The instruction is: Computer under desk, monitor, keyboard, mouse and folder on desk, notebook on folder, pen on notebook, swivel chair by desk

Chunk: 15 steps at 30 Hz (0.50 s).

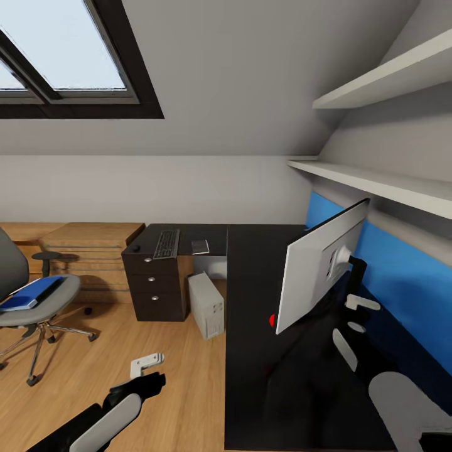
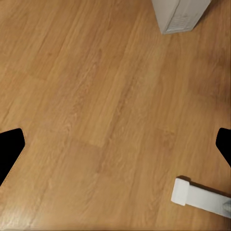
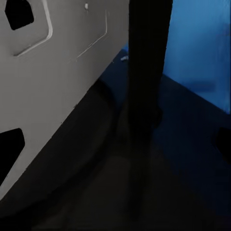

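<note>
One monitor point(image 1: 314, 270) tilted on black desk point(image 1: 251, 376).

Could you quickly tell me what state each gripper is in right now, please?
Left gripper: open, empty, above the wooden floor.
Right gripper: behind the monitor, open or shut cannot be told.

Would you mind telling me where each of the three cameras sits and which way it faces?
Head view: high on the robot, facing forward and down at the desk; both arms show.
Left wrist view: by the left gripper, facing the floor and the computer.
Right wrist view: behind the monitor, facing its stand.
Shared: head view also shows computer and monitor.
</note>
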{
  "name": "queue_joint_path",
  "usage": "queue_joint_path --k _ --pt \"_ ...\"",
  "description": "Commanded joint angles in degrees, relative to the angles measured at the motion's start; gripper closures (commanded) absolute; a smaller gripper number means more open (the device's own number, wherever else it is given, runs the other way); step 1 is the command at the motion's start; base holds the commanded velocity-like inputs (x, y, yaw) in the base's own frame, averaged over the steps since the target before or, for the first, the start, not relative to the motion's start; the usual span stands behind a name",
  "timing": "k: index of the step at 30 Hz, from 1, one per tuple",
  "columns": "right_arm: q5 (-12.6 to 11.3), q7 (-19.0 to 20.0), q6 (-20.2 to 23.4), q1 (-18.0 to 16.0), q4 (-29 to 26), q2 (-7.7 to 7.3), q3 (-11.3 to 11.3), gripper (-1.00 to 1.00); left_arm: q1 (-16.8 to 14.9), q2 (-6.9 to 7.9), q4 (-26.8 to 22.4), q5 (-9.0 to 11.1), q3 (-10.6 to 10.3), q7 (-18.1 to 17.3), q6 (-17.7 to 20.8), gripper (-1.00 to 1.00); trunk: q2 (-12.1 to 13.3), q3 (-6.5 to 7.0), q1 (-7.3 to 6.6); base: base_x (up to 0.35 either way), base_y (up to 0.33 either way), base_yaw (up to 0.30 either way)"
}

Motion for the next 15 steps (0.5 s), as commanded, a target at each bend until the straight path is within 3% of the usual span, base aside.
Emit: queue_joint_path --k 1,2,3,6,10,11,15 --pt "-0.60 -3.24 3.22 3.26 -7.02 0.45 0.20 -1.00 -0.08 0.00 0.60 0.12 -0.17 0.29 0.15 -1.00 -0.05 -0.07 0.01 0.000 0.000 0.000" --pt "-0.58 -4.49 5.16 5.02 -10.66 0.62 0.20 -1.00 -0.08 -0.02 0.90 0.10 -0.18 0.26 0.15 -1.00 -0.05 -0.07 0.01 0.000 0.000 0.000" --pt "-0.57 -8.06 12.72 11.86 -25.24 1.09 0.21 -1.00 -0.08 -0.12 1.76 0.05 -0.21 0.21 0.13 -1.00 -0.05 -0.07 0.01 0.000 0.000 0.000" --pt "-0.67 -10.78 19.07 18.39 -40.00 1.39 0.25 -1.00 -0.08 -0.18 2.17 0.03 -0.19 0.18 0.13 -1.00 -0.05 -0.07 0.01 0.000 0.000 0.000" --pt "-0.75 -13.29 22.65 23.56 -50.07 1.99 0.99 -1.00 -0.08 -0.20 2.32 0.02 -0.15 0.17 0.12 -1.00 -0.05 -0.07 0.01 0.000 0.000 0.000" --pt "-0.70 -14.62 24.71 25.07 -53.86 2.77 2.60 -1.00 -0.08 -0.20 2.36 0.02 -0.11 0.17 0.08 -1.00 -0.05 -0.07 0.01 0.000 0.000 0.000" --pt "-0.69 -15.47 25.96 25.61 -55.67 3.77 5.13 -1.00 -0.08 -0.20 2.37 0.00 -0.06 0.17 0.05 -1.00 -0.05 -0.07 0.01 -0.008 0.008 0.000"
